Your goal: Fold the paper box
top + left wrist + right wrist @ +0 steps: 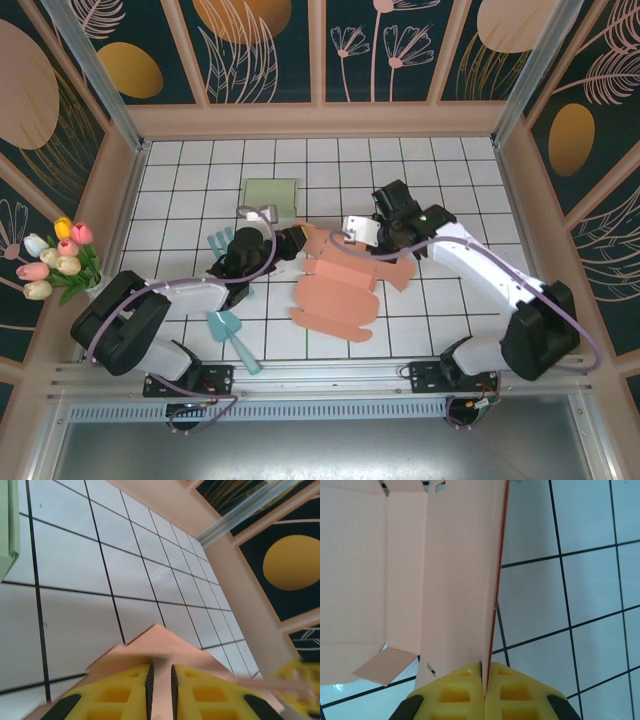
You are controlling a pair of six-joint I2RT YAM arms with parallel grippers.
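Observation:
The salmon-pink paper box (335,290) lies partly unfolded at the middle of the tiled table. My left gripper (292,240) is at the box's upper left corner, part open around a pointed flap. In the left wrist view that flap (157,642) runs between the yellow fingers (120,695) of the gripper (160,680). At the box's upper right side, my right gripper (378,245) is shut on a panel raised on edge. The right wrist view shows that thin panel (455,580) pinched between the tips of the gripper (484,680), with the box's inner face and a small flap (385,665) to the left.
A pale green flat box (270,195) lies behind the left gripper, and its edge (7,525) is in the left wrist view. A teal fork (220,242) and a teal spatula (232,335) lie left of the box. Tulips (58,262) stand by the left wall.

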